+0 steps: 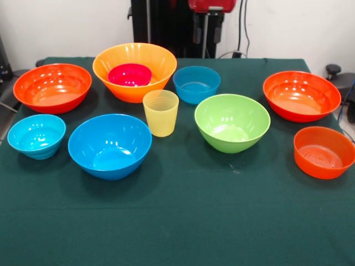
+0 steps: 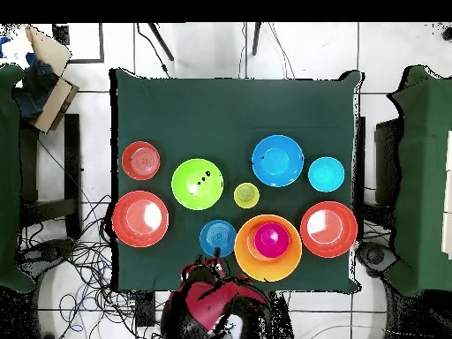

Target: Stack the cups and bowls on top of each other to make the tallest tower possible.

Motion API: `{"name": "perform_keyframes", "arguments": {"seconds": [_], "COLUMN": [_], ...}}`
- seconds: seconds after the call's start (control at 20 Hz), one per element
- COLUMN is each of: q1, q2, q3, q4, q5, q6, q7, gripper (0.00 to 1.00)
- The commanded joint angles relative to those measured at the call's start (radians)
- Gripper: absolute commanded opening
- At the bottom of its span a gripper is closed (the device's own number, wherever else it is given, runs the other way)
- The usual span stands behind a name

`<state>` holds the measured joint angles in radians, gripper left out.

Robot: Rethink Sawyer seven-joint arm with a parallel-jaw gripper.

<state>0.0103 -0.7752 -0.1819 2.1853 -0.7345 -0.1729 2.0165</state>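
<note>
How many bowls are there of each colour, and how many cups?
Orange bowl: 1
Red-orange bowls: 3
Blue bowls: 2
Cyan bowl: 1
Green bowl: 1
Magenta bowl: 1
Yellow cup: 1
Total: 10

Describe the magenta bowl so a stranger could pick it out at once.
Find the large light-orange bowl at the back of the green table. The magenta bowl sits inside it. It is the only magenta piece, and the only bowl nested in another.
</note>
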Motion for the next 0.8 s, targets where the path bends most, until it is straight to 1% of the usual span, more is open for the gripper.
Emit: {"name": "perform_keyframes", "arguments": {"seconds": [0.05, 0.25, 0.5, 0.6, 0.75, 0.8], "q1": [0.085, 0.118, 0.125, 0.109, 0.048, 0.039], "q2": [0.174, 0.249, 0.318, 0.334, 0.355, 0.361], "q3": [0.009, -0.023, -0.054, -0.052, -0.014, -0.011], "q4": [-0.119, -0.152, -0.168, -0.167, -0.169, -0.17], "q5": [0.076, 0.104, 0.116, 0.108, 0.062, 0.055], "q6": [-0.116, -0.161, -0.229, -0.241, -0.248, -0.254], "q7": [0.109, 0.104, 0.088, 0.087, 0.089, 0.087], "gripper": [1.0, 1.0, 1.0, 1.0, 1.0, 1.0]}}
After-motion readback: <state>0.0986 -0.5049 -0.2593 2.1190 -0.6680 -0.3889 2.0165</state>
